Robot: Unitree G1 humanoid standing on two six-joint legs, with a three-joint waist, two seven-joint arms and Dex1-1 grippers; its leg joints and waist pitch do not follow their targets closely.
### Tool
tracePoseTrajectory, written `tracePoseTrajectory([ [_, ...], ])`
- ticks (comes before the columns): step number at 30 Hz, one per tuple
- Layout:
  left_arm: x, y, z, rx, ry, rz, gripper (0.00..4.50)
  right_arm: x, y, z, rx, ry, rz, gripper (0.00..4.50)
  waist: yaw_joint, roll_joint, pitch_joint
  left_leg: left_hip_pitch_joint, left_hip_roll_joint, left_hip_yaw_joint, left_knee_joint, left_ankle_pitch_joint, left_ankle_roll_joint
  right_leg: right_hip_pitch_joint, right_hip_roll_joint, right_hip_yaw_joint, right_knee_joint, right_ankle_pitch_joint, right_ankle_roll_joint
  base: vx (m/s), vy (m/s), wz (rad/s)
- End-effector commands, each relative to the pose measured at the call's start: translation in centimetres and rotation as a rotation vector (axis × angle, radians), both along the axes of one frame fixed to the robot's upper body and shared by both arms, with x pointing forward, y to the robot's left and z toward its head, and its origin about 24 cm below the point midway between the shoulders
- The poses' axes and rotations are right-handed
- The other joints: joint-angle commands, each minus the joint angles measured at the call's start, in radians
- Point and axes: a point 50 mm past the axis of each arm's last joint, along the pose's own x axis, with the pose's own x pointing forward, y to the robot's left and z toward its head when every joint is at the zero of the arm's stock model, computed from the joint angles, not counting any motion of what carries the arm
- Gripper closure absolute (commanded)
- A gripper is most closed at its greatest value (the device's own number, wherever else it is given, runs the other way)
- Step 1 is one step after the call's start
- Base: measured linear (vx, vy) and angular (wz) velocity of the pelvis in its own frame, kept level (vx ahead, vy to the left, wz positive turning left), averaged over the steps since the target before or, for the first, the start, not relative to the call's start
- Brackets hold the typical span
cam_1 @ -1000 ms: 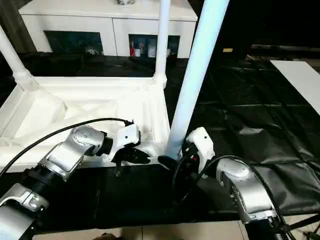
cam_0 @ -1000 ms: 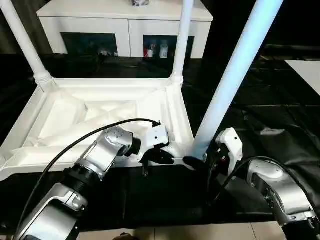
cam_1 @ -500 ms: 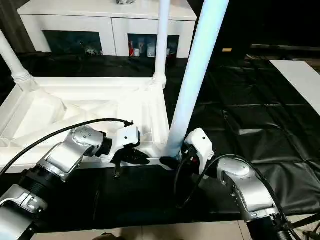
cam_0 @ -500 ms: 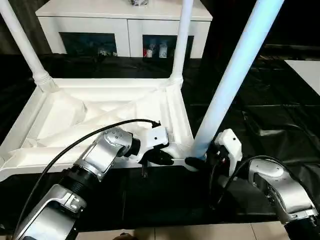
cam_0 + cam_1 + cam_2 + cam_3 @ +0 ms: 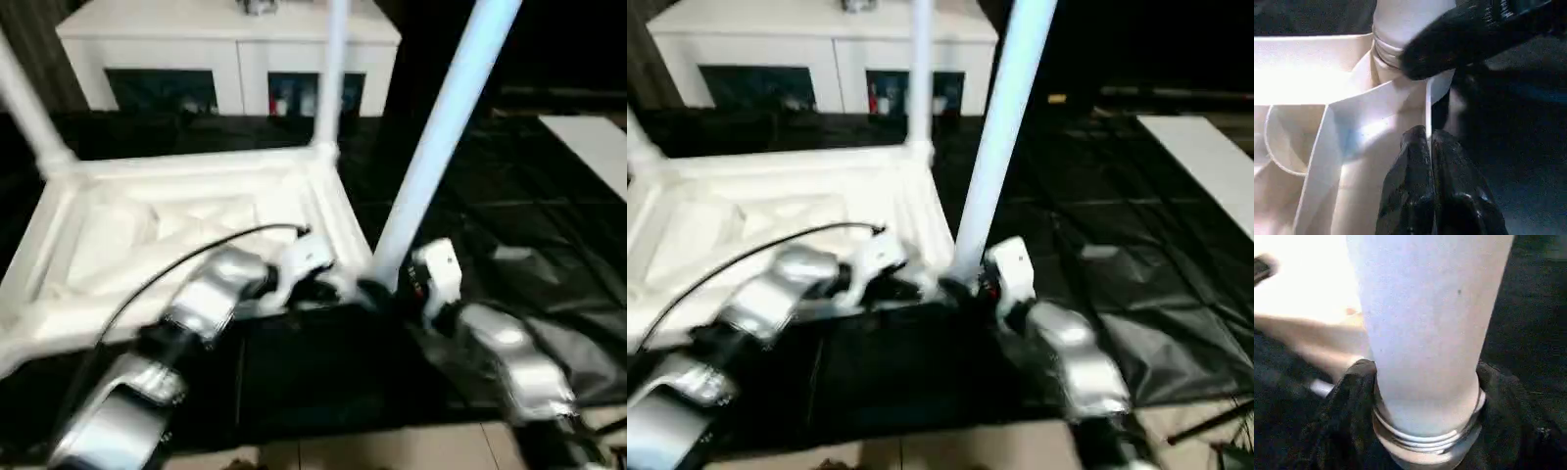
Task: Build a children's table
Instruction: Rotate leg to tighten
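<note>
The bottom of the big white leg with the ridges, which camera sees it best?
The right wrist view: the leg's ridged bottom is up close between the right gripper's black fingers. The left wrist view catches its ridges; the eye views show most of the leg.

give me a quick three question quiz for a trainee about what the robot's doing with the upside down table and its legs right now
1. True or false: the left gripper is shut on the tabletop's rim.
2. Which leg does the right gripper hold? A) the near right leg, B) the far right leg, C) the far left leg.
3. Fill in: behind the tabletop stands a white ____ with dark glass doors.

Key: 1 true, the black fingers pinch the thin rim wall. 2 A, the fingers wrap its threaded base near the corner socket. 3 cabinet.
</note>
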Motion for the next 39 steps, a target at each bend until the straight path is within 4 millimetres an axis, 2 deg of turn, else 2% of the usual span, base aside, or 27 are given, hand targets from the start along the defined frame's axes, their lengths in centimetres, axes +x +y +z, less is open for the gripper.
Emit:
tracePoseTrajectory([
  [1, 1.0, -0.6, -0.5, 0.002, -0.01, 0.173, 4.5, 0.8, -0.1, -1.2, -0.084, 0.025, -0.194, 1.81, -0.006, -0.002, -0.059, 0.045, 0.098, -0.063, -0.101, -0.36, -0.077, 0.006, -0.067, 0.03, -0.073, -0.31, -0.182, 0.0, 0.0, 0.0],
  [3, 1.5, -1.2, -0.5, -0.009, -0.01, 0.246, 4.5, 1.1, 0.7, -1.6, -0.091, 0.037, -0.256, 1.81, -0.007, -0.007, -0.06, 0.044, 0.093, -0.065, -0.099, -0.361, -0.081, 0.009, -0.069, 0.029, -0.076, -0.31, -0.183, 0.0, 0.0, 0.0],
  [4, 1.9, -1.6, -0.4, -0.028, -0.029, 0.313, 4.5, 1.4, 1.4, -1.8, -0.088, 0.05, -0.297, 1.81, -0.003, -0.005, -0.06, 0.044, 0.094, -0.064, -0.097, -0.348, -0.064, 0.011, -0.074, 0.032, -0.08, -0.305, -0.175, 0.0, 0.0, 0.0],
  [6, 2.6, -2.5, -0.2, -0.059, -0.082, 0.416, 4.5, 2.1, 2.8, -1.9, -0.07, 0.069, -0.374, 1.81, -0.005, -0.007, -0.063, 0.041, 0.092, -0.064, -0.096, -0.332, -0.056, 0.012, -0.072, 0.031, -0.078, -0.28, -0.182, 0.0, 0.0, 0.0],
  [7, 2.9, -3.1, 0.1, -0.096, -0.112, 0.467, 4.5, 2.4, 3.7, -1.9, -0.066, 0.076, -0.397, 1.81, -0.006, -0.007, -0.064, 0.047, 0.091, -0.06, -0.095, -0.331, -0.052, 0.009, -0.067, 0.03, -0.079, -0.269, -0.184, 0.0, 0.0, 0.0],
  [9, 3.0, -3.6, 0.4, -0.127, -0.133, 0.477, 4.5, 2.6, 4.6, -1.6, -0.043, 0.067, -0.372, 1.81, -0.002, -0.009, -0.063, 0.048, 0.092, -0.058, -0.095, -0.327, -0.041, 0.01, -0.067, 0.03, -0.081, -0.251, -0.18, 0.0, 0.0, 0.0],
  [11, 2.9, -3.9, 0.5, -0.135, -0.144, 0.46, 4.5, 2.7, 5.2, -1.3, -0.028, 0.05, -0.34, 1.81, 0.005, -0.009, -0.067, 0.039, 0.092, -0.056, -0.093, -0.258, 0.0, 0.02, -0.067, 0.03, -0.071, -0.17, -0.178, 0.0, 0.0, 0.0],
  [13, 2.8, -4.2, 0.6, -0.13, -0.159, 0.421, 4.5, 2.8, 5.5, -0.8, -0.032, 0.006, -0.317, 1.12, 0.008, -0.01, -0.068, 0.033, 0.093, -0.055, -0.09, -0.211, 0.03, 0.027, -0.07, 0.029, -0.066, -0.13, -0.186, 0.0, 0.0, 0.0],
  [15, 2.7, -4.0, 0.6, -0.116, -0.174, 0.377, 4.5, 2.8, 4.7, -0.2, -0.051, -0.045, -0.338, 1.03, 0.008, -0.008, -0.067, 0.029, 0.093, -0.055, -0.089, -0.2, 0.049, 0.028, -0.07, 0.029, -0.066, -0.132, -0.191, 0.0, 0.0, 0.0],
  [16, 2.8, -3.6, 0.5, -0.101, -0.186, 0.359, 4.5, 2.8, 4.1, 0.1, -0.065, -0.077, -0.355, 1.03, -0.002, -0.011, -0.07, 0.014, 0.095, -0.066, -0.094, -0.183, 0.051, 0.042, -0.073, 0.025, -0.061, -0.144, -0.179, 0.0, 0.0, 0.0],
  [17, 2.8, -3.6, 0.5, -0.097, -0.189, 0.349, 4.5, 2.8, 3.9, 0.1, -0.07, -0.084, -0.36, 0.71, -0.002, -0.011, -0.07, 0.014, 0.095, -0.066, -0.094, -0.183, 0.051, 0.042, -0.073, 0.025, -0.061, -0.144, -0.179, 0.0, 0.0, 0.0],
  [18, 2.7, -3.3, 0.3, -0.089, -0.192, 0.326, 4.5, 2.7, 3.2, 0.4, -0.084, -0.108, -0.376, 0.71, -0.004, -0.008, -0.071, 0.02, 0.097, -0.066, -0.094, -0.175, 0.053, 0.035, -0.068, 0.022, -0.061, -0.138, -0.179, 0.0, 0.0, 0.0],
  [19, 2.6, -3.1, 0.2, -0.086, -0.189, 0.315, 4.5, 2.6, 2.7, 0.6, -0.093, -0.125, -0.387, 0.66, -0.003, -0.007, -0.069, 0.033, 0.097, -0.058, -0.091, -0.192, 0.052, 0.025, -0.064, 0.025, -0.063, -0.129, -0.197, 0.0, 0.0, 0.0],
  [22, 1.7, -2.8, 0.3, -0.132, -0.18, 0.159, 4.5, 1.5, 0.2, 1.0, -0.119, -0.142, -0.38, 0.3, 0.009, -0.011, -0.066, 0.033, 0.098, -0.056, -0.091, -0.187, 0.062, 0.028, -0.065, 0.028, -0.064, -0.114, -0.196, 0.0, 0.0, 0.0],
  [24, 1.4, -2.7, 0.3, -0.133, -0.177, 0.1, 4.5, 1.2, -0.5, 1.1, -0.116, -0.139, -0.365, 0.22, 0.009, -0.01, -0.067, 0.032, 0.098, -0.055, -0.09, -0.187, 0.069, 0.028, -0.066, 0.028, -0.061, -0.104, -0.201, 0.0, 0.0, 0.0],
  [26, 1.1, -2.3, 0.1, -0.12, -0.164, 0.061, 4.5, 0.7, -1.3, 1.2, -0.101, -0.129, -0.311, 0.06, 0.011, -0.012, -0.062, 0.032, 0.098, -0.056, -0.091, -0.226, 0.071, 0.028, -0.07, 0.03, -0.069, -0.164, -0.201, 0.0, 0.0, 0.0],
  [27, 0.8, -2.0, 0.1, -0.114, -0.153, 0.018, 4.5, 0.2, -1.9, 1.3, -0.102, -0.121, -0.238, 0.06, 0.012, -0.006, -0.062, 0.034, 0.1, -0.057, -0.092, -0.235, 0.063, 0.025, -0.071, 0.031, -0.071, -0.18, -0.198, 0.0, 0.0, 0.0],
  [28, 0.6, -1.7, 0.0, -0.11, -0.14, -0.009, 4.5, -0.3, -2.3, 1.4, -0.106, -0.106, -0.173, 0.06, 0.013, -0.007, -0.061, 0.036, 0.103, -0.058, -0.095, -0.254, 0.054, 0.025, -0.067, 0.029, -0.071, -0.196, -0.195, 0.0, 0.0, 0.0],
  [29, 0.2, -1.5, 0.1, -0.104, -0.139, -0.062, 4.5, -1.0, -2.6, 1.4, -0.107, -0.081, -0.086, 0.06, 0.014, -0.007, -0.06, 0.037, 0.104, -0.058, -0.097, -0.259, 0.052, 0.026, -0.066, 0.029, -0.071, -0.196, -0.195, 0.0, 0.0, 0.0],
  [30, -0.6, -1.0, 0.1, -0.095, -0.114, -0.17, 4.5, -2.2, -3.2, 1.8, -0.067, -0.059, 0.039, 0.06, 0.021, -0.003, -0.059, 0.04, 0.107, -0.06, -0.099, -0.274, 0.049, 0.029, -0.065, 0.029, -0.071, -0.189, -0.19, 0.0, 0.0, 0.0],
  [31, -0.9, -0.8, 0.1, -0.091, -0.099, -0.202, 4.5, -2.6, -3.3, 2.0, -0.038, -0.05, 0.098, 0.06, 0.026, -0.003, -0.059, 0.043, 0.112, -0.06, -0.1, -0.275, 0.047, 0.028, -0.068, 0.031, -0.069, -0.179, -0.19, 0.0, 0.0, 0.0],
  [32, -1.1, -0.7, 0.1, -0.088, -0.088, -0.225, 4.5, -3.0, -3.3, 2.2, -0.017, -0.044, 0.14, 0.06, 0.027, -0.003, -0.057, 0.04, 0.11, -0.059, -0.102, -0.28, 0.047, 0.027, -0.068, 0.03, -0.069, -0.17, -0.197, 0.0, 0.0, 0.0],
  [33, -1.3, -0.5, 0.0, -0.085, -0.073, -0.249, 4.5, -3.4, -3.2, 2.4, 0.01, -0.037, 0.192, 0.06, 0.029, -0.002, -0.059, 0.041, 0.11, -0.058, -0.1, -0.284, 0.045, 0.027, -0.07, 0.031, -0.067, -0.169, -0.201, 0.0, 0.0, 0.0],
  [34, -1.7, -0.1, 0.0, -0.082, -0.034, -0.285, 4.5, -4.3, -3.3, 2.9, 0.035, -0.026, 0.299, 0.06, 0.029, -0.001, -0.057, 0.041, 0.11, -0.058, -0.102, -0.294, 0.036, 0.02, -0.069, 0.031, -0.069, -0.183, -0.202, 0.0, 0.0, 0.0],
  [35, -1.8, 0.0, 0.1, -0.08, -0.022, -0.297, 4.5, -4.6, -3.3, 3.1, 0.042, -0.02, 0.331, 0.06, 0.028, -0.003, -0.057, 0.04, 0.109, -0.059, -0.103, -0.301, 0.033, 0.025, -0.069, 0.03, -0.069, -0.191, -0.202, 0.0, 0.0, 0.0],
  [36, -1.9, 0.0, 0.1, -0.076, -0.019, -0.308, 4.5, -4.6, -3.3, 3.2, 0.03, -0.023, 0.355, 0.06, 0.032, -0.002, -0.055, 0.043, 0.113, -0.058, -0.104, -0.303, 0.024, 0.02, -0.071, 0.032, -0.07, -0.199, -0.201, 0.0, 0.0, 0.0],
  [39, -1.9, 0.1, 0.1, -0.069, -0.02, -0.318, 4.5, -4.1, -3.4, 3.0, -0.029, -0.023, 0.374, 0.06, 0.03, -0.004, -0.057, 0.044, 0.11, -0.057, -0.104, -0.307, -0.006, 0.017, -0.071, 0.029, -0.068, -0.209, -0.209, 0.0, 0.0, 0.0],
])
